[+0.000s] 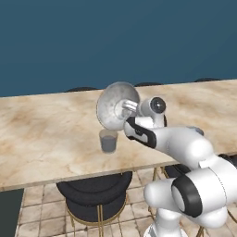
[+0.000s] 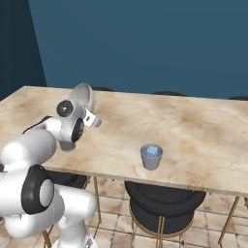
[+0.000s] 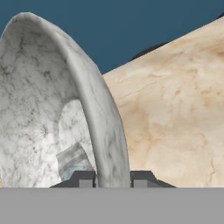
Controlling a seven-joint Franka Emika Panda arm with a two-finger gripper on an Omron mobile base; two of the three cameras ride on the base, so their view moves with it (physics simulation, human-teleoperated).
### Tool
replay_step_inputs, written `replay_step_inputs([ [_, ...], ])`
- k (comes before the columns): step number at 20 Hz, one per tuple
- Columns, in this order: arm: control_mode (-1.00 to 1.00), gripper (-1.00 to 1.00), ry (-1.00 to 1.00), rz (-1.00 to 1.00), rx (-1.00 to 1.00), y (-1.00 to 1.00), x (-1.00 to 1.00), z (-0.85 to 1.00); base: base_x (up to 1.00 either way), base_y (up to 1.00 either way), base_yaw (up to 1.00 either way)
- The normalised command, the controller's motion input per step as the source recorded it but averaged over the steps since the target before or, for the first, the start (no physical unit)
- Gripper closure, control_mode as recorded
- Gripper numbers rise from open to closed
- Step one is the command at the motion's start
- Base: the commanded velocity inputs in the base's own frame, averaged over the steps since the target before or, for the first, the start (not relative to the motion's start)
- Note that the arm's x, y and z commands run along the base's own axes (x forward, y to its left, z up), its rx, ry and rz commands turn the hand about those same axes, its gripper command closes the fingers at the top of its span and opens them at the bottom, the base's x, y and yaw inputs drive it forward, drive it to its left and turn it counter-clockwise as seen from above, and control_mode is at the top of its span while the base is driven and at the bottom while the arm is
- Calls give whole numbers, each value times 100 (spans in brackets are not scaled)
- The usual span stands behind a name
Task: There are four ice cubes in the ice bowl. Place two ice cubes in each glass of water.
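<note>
1 glass (image 2: 151, 156) on the counter (image 2: 203, 131) already showing ice cubes (image 2: 152, 150). Gripper (image 3: 113, 179) clamped on ice bowl (image 1: 115, 105) rim, tipped steeply above other glass (image 1: 109, 140). Count in each glass unclear; pouring probably unfinished.

Ice bowl (image 3: 43, 100) rim clamped between hand (image 3: 113, 178) fingers, above marble counter (image 3: 175, 113)

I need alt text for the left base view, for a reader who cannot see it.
The gripper holds the ice bowl by its rim, tipped on edge above a glass of water on the marble table.
</note>
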Motion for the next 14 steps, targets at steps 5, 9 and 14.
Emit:
replay_step_inputs([
  [5,-100,100,-16,0,-14,2,0,-4,0,0,0],
  [9,-100,100,3,0,-21,15,3,-13,0,0,0],
  [14,-100,100,0,0,-7,9,7,0,0,0,0],
])
